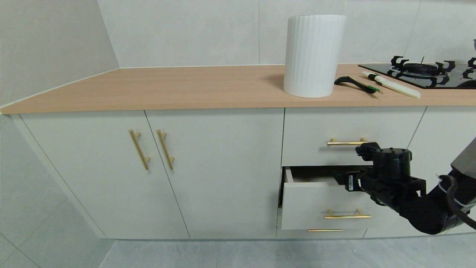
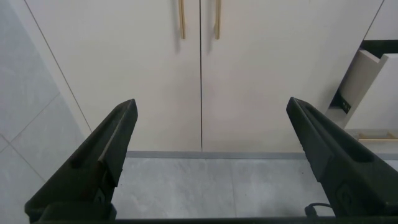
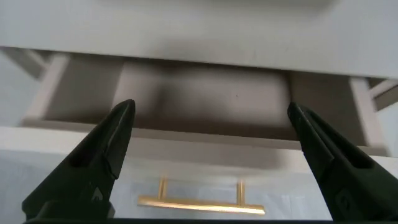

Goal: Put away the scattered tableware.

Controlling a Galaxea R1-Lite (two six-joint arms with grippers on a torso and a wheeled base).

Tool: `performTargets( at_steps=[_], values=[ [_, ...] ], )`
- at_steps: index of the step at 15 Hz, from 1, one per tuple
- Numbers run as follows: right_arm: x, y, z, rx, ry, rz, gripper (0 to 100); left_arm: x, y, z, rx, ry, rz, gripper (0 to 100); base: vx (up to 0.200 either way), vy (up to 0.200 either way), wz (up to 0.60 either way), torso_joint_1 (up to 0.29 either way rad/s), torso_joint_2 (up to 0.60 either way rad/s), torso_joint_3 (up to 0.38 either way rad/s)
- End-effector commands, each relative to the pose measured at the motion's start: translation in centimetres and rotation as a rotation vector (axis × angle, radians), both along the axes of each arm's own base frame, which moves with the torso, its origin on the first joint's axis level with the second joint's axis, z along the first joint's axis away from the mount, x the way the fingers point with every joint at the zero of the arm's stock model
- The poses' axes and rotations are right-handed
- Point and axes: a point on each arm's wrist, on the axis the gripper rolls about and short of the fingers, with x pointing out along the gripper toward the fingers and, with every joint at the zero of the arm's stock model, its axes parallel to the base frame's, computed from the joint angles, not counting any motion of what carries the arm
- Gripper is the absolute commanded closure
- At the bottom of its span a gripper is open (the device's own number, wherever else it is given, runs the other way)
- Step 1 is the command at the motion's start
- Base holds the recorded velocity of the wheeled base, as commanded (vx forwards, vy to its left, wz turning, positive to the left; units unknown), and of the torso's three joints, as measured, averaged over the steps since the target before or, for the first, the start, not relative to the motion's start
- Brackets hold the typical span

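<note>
Wooden countertop (image 1: pixel 167 87) below grey wall tiles (image 1: pixel 186 29) holds white canister (image 1: pixel 312 56) and utensils (image 1: pixel 394 86).

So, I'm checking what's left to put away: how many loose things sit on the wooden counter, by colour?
White: 2 (tall white ribbed cylindrical container, long white utensil)
Black: 1 (black curved-handled utensil)
Green: 1 (thin green utensil)
Total: 4

No legible text, brand, number or sign; one small white label (image 1: pixel 350 182), illegible
</note>
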Motion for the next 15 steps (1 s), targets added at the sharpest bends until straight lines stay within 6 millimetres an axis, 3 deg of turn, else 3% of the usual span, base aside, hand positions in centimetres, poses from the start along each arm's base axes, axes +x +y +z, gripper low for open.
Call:
performTargets(
  at_steps=[1, 12, 15],
  values=[
    [0.7, 0.2, -1.8, 0.008, 0.04, -0.014, 0, 0.0, 0.0, 0.0, 0.0, 0.001, -0.001, 0, 0.0, 0.0, 0.0, 0.0, 0.0, 0.0],
    [0.5, 0.1, -2.0, 0.012, 0.073, -0.02, 0, 0.0, 0.0, 0.0, 0.0, 0.001, 0.001, 0, 0.0, 0.0, 0.0, 0.0, 0.0, 0.0],
    [-0.7, -0.2, -0.1, 0.008, 0.13, -0.007, 0, 0.0, 0.0, 0.0, 0.0, 0.001, 0.001, 0, 0.0, 0.0, 0.0, 0.0, 0.0, 0.0]
  ],
)
